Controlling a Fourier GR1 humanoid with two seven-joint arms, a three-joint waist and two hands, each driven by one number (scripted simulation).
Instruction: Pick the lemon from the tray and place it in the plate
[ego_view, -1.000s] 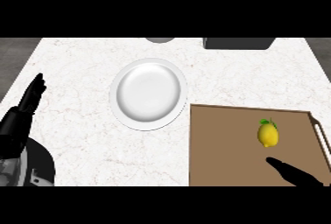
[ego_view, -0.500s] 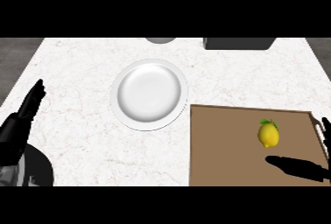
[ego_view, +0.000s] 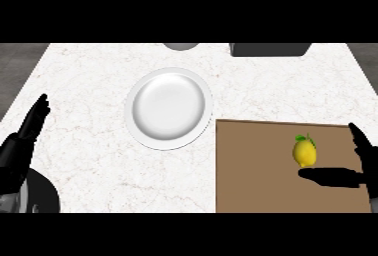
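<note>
1. The small yellow lemon with a green leaf (ego_view: 304, 152) lies on the flat brown tray (ego_view: 258, 175), well right of the round white plate (ego_view: 168, 108) on the white marble counter (ego_view: 96, 75).
2. The black right hand (ego_view: 363, 150) shows at the right edge beside the lemon, fingers straight, holding nothing.
3. The black left hand (ego_view: 26, 132) rests at the left edge, fingers straight and raised, empty.

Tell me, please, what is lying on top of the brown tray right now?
Only the lemon lies on the tray; the right hand's fingers at its right edge and its black thumb cover part of its surface.
</note>
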